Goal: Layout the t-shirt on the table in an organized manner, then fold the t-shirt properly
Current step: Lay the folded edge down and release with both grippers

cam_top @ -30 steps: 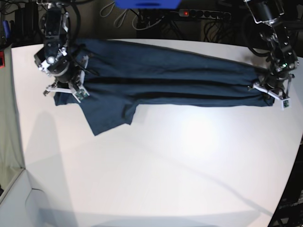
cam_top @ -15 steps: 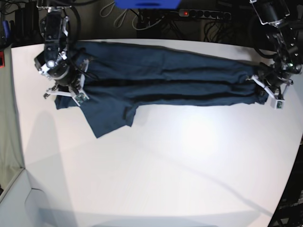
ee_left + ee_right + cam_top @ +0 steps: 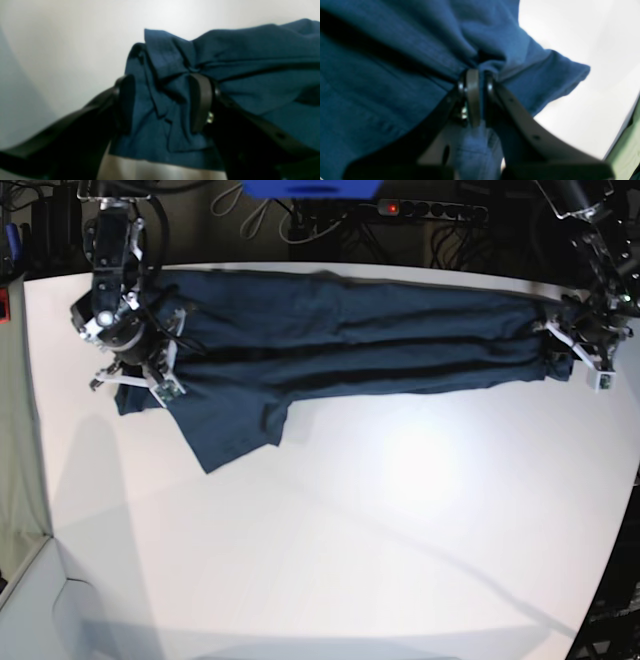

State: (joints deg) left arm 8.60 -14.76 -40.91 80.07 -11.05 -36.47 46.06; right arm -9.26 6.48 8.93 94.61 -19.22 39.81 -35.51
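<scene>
The t-shirt lay stretched across the table for laying out, the right gripper pinching one end, the left gripper parted around bunched cloth, so smoothing probably came next.

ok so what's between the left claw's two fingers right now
Bunched navy t-shirt fabric lies between the left claw's parted fingers, with white table beyond. The left wrist view shows this.

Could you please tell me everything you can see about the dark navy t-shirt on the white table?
The dark navy-blue cotton t-shirt lies stretched into a long band along the far side of the white table, with lengthwise creases. One sleeve flap spreads towards the camera near the right gripper, which pinches bunched fabric. At the other end, the left gripper has parted jaws with gathered cloth between them.
</scene>
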